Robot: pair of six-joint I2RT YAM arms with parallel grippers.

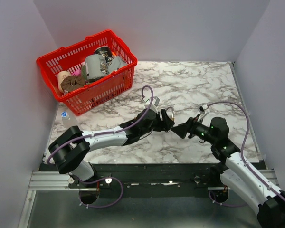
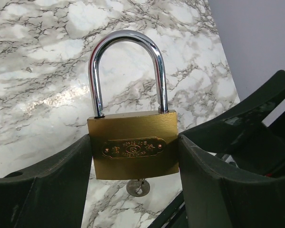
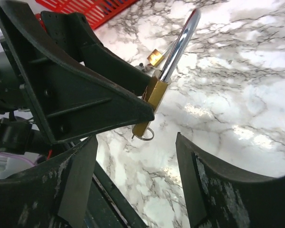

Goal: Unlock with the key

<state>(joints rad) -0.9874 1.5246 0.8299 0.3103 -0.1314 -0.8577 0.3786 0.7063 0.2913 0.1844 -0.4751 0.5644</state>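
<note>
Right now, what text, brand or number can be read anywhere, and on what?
On the padlock: embossed oval plate, small lettering around an emblem, too blurred to read.
On the white cap beside the red basket: blue mark, too small to read.
Nothing else legible.

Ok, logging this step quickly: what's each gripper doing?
Left gripper: shut on the brass padlock.
Right gripper: open, holding nothing.

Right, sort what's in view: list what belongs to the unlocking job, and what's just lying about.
Job: brass padlock clamped in left gripper; key sticking from its underside; open right gripper.
Lying about: red basket; the clutter inside it.
</note>
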